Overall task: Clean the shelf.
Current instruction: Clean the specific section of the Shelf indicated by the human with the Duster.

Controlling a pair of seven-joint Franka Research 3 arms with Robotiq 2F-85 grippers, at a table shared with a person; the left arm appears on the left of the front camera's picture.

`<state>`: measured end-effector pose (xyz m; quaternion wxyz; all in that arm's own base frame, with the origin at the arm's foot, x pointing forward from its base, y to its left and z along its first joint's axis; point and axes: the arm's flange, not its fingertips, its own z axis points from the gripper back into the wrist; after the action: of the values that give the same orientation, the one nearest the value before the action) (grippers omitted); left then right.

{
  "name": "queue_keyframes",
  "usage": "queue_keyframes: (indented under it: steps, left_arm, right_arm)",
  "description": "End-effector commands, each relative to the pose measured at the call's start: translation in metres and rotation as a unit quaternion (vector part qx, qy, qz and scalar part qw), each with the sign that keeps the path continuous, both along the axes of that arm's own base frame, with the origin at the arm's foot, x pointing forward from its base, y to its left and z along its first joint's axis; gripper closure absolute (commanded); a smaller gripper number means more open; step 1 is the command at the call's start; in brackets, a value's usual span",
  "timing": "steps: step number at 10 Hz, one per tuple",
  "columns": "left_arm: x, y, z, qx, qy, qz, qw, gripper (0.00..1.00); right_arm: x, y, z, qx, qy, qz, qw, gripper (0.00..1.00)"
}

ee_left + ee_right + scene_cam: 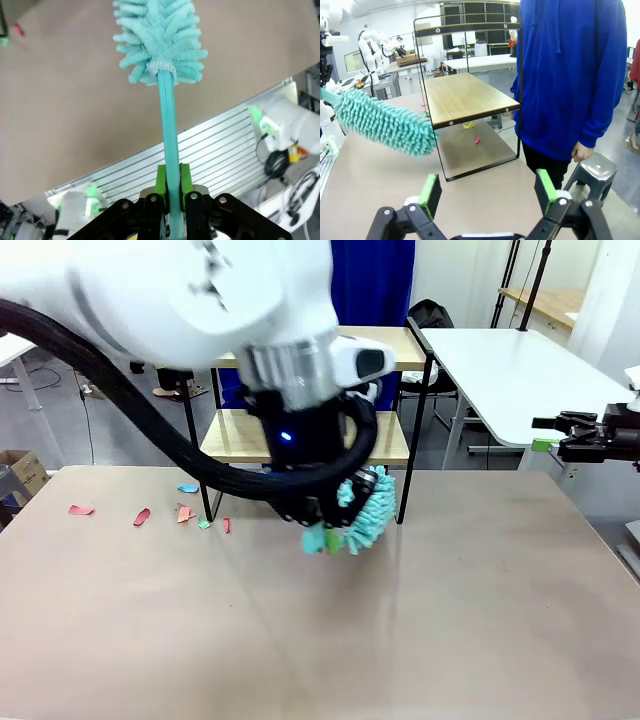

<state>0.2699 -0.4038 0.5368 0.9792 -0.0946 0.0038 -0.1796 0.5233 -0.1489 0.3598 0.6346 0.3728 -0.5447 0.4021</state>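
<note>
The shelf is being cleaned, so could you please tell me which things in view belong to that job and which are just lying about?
Job: shelf, teal duster, left claw gripping it.
Lying about: paper scraps, metal stool, white side table, open right claw.

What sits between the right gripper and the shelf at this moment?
Bare table: in the right wrist view nothing lies between the open right gripper and the shelf. The teal duster hangs off to the side.

The duster (385, 125) and left arm (150, 300) block the shelf (465, 97) front; table (470, 620) beside lies open
</note>
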Motion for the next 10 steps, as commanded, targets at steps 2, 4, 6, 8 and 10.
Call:
queue_keyframes:
  steps: [2,4,6,8,10]
  left_arm:
    - [0.009,-0.039,-0.034,-0.007,-0.034,0.064,0.997,0.87]
    - [0.017,-0.062,-0.059,0.01,-0.058,0.093,0.994,0.87]
    - [0.024,-0.076,-0.079,0.018,-0.087,0.118,0.989,0.87]
    - [0.042,-0.083,-0.099,0.017,-0.126,0.147,0.981,0.87]
    - [0.062,-0.088,-0.113,0.013,-0.142,0.165,0.976,0.87]
  right_arm:
    - [0.001,0.002,0.004,-0.01,0.009,-0.003,1.0,0.0]
    - [0.001,0.002,0.004,-0.01,0.009,-0.003,1.0,0.0]
    - [0.001,0.002,0.004,-0.01,0.009,-0.003,1.0,0.0]
    - [0.001,0.002,0.004,-0.01,0.009,-0.003,1.0,0.0]
    - [0.001,0.002,0.004,-0.01,0.009,-0.003,1.0,0.0]
